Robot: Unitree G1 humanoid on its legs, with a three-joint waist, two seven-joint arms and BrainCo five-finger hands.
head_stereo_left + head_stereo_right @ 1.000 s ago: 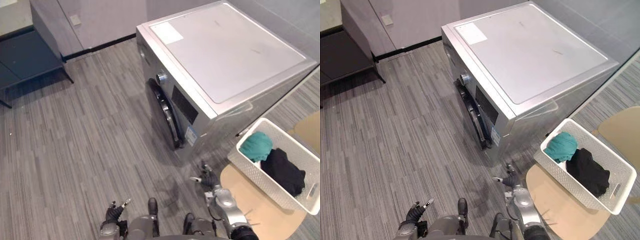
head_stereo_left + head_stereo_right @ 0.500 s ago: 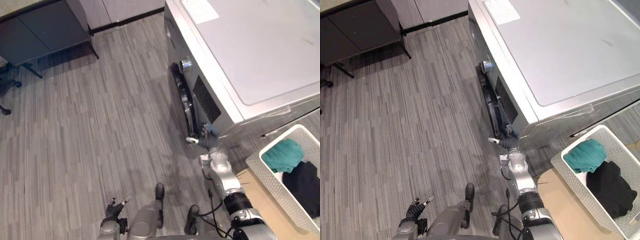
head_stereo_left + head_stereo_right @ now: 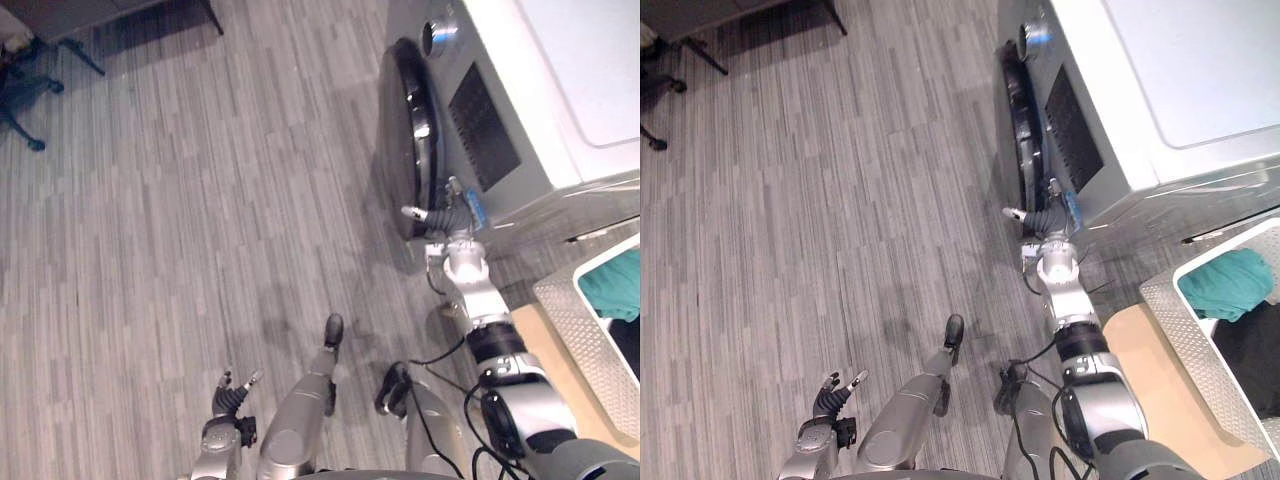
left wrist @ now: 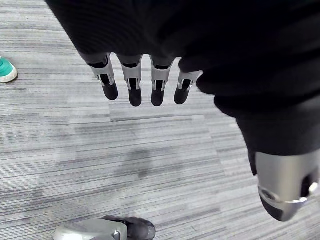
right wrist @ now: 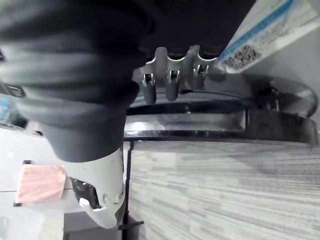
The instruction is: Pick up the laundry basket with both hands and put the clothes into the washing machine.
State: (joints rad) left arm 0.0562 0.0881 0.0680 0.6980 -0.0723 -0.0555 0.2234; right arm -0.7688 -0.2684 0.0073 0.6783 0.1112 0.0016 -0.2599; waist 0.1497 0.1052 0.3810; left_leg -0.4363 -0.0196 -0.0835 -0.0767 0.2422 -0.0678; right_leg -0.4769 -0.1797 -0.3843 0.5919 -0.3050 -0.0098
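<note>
The silver washing machine [image 3: 1140, 90] stands at the upper right, its dark round door [image 3: 411, 135] ajar, facing the floor space. My right hand [image 3: 447, 212] is stretched out to the door's lower edge. In the right wrist view its fingers [image 5: 170, 80] are nearly straight and rest against the door's glossy rim [image 5: 210, 120], with the thumb held apart. The white laundry basket [image 3: 1193, 322] sits at the right edge, with a teal garment [image 3: 1230, 283] and a black one [image 3: 1262, 350] inside. My left hand [image 3: 832, 394] hangs low at the lower left, its fingers [image 4: 131, 82] straight above the floor.
The basket rests on a tan round surface [image 3: 1152, 352] just right of my right arm. Grey striped flooring [image 3: 200, 230] stretches left of the machine. A dark cabinet's legs [image 3: 700, 55] and a chair base [image 3: 22, 95] stand at the upper left. A green shoe [image 4: 6, 70] lies on the floor.
The camera has swung down and toward the machine. My right arm has stretched forward, bringing the hand from the floor area up to the door's lower rim. The left hand stays low.
</note>
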